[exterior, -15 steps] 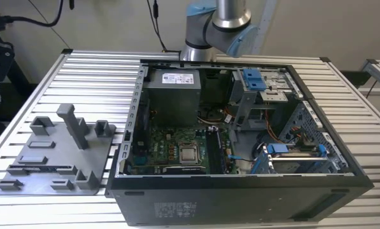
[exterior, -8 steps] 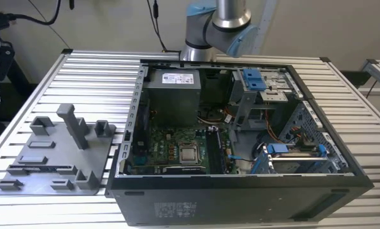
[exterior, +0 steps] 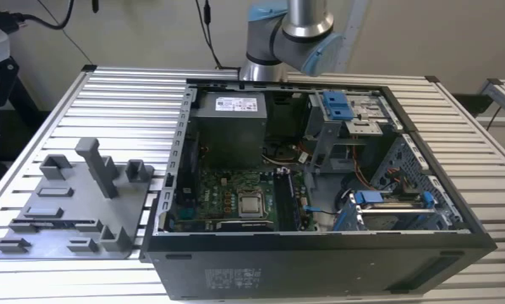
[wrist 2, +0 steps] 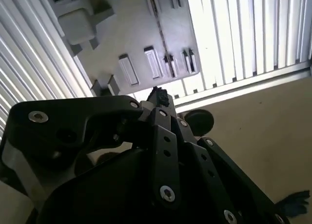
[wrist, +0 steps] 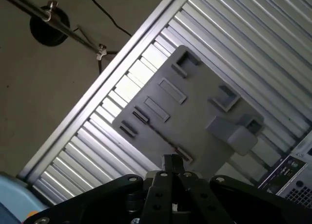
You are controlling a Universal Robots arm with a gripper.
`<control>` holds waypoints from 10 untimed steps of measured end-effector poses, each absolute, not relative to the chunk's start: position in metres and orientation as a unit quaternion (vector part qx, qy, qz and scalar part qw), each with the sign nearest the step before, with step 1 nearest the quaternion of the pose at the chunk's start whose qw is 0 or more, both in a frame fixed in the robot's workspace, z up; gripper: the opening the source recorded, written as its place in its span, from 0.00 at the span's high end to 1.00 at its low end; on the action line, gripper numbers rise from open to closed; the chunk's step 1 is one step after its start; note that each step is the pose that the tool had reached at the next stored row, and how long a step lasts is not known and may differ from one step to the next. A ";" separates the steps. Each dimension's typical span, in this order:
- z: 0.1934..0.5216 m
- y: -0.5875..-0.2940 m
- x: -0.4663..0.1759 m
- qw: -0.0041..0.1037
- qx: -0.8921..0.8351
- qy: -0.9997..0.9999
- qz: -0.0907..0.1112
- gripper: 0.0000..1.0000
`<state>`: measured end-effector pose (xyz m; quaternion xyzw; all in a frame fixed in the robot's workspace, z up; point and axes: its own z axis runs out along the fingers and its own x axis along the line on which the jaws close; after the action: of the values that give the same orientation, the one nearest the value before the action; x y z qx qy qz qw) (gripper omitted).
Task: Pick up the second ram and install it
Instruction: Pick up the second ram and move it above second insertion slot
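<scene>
Closed fingers [wrist: 167,164] face grey tray [wrist: 195,102], slatted table [wrist: 253,34] and beige floor [wrist: 44,97].

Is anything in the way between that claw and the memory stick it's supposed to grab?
Nothing visible. The claw hangs over the grey tray with only air below it. The second ram looks to be the thin dark strip in the tray, though I cannot be sure.

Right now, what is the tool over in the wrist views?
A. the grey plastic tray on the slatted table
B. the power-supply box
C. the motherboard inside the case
A: in the first wrist view the tool hangs above the grey plastic tray, which lies on the slatted table.
</scene>
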<state>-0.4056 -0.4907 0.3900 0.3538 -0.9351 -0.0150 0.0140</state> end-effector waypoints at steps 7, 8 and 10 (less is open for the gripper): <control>0.390 -0.491 -0.406 0.014 0.413 -0.911 -0.011 0.89; 0.390 -0.491 -0.406 0.014 0.421 -0.907 -0.011 0.89; 0.390 -0.491 -0.406 0.013 0.438 -0.899 -0.010 0.89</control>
<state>-0.4056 -0.4907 0.3898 0.4376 -0.8990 -0.0096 0.0132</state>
